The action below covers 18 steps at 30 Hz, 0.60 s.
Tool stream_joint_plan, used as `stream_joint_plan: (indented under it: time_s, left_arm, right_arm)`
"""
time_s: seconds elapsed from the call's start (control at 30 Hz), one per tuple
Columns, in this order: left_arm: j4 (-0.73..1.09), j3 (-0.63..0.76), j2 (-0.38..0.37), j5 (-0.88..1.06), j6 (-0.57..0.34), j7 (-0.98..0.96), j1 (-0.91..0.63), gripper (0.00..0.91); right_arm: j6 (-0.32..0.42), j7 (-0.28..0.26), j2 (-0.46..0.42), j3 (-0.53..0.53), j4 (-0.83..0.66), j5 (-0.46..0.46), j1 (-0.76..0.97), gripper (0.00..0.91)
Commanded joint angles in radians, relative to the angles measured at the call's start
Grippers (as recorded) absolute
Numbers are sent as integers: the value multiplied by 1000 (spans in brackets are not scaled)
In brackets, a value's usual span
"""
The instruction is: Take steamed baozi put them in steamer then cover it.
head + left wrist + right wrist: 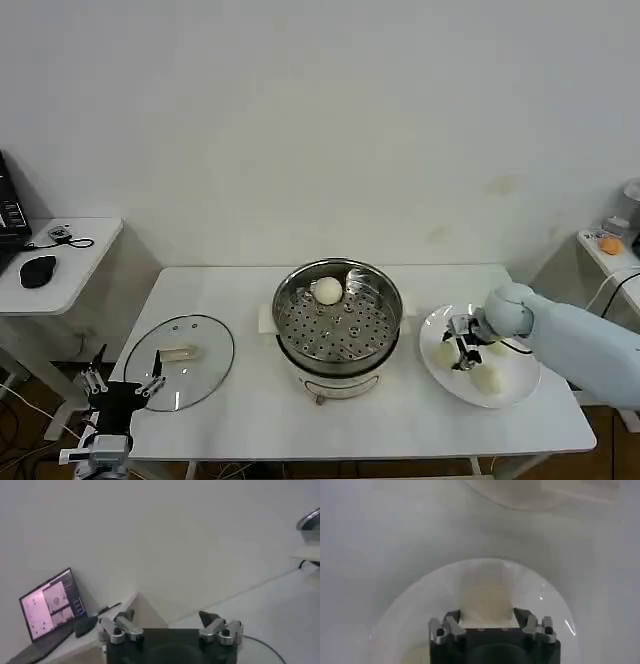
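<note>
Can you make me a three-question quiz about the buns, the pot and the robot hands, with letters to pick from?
1. Where is the glass lid?
A. on the steamer
B. on the table, on the robot's left of the steamer
C. on the plate

2. How many baozi lie in the steamer?
A. one
B. three
C. none

3. What is the right gripper doing?
A. hanging over the lid
B. resting in the steamer
C. down at a baozi on the plate

Answers: 1 B, the lid lies flat near the left gripper. 2 A, one baozi in the steamer. 3 C, a bun sits between its fingers.
</note>
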Motion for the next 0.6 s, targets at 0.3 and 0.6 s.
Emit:
stream_joint_plan:
  time_s: [0.3, 0.6]
  left_arm:
    - [-18, 3, -6, 4, -2, -2, 5, 907]
    - [-18, 4, -3, 1, -2, -1, 6, 907]
  right_arm:
    - [0, -28, -19, 15, 18, 8, 24, 534]
    - [-10, -32, -196, 12, 187, 106, 240, 544]
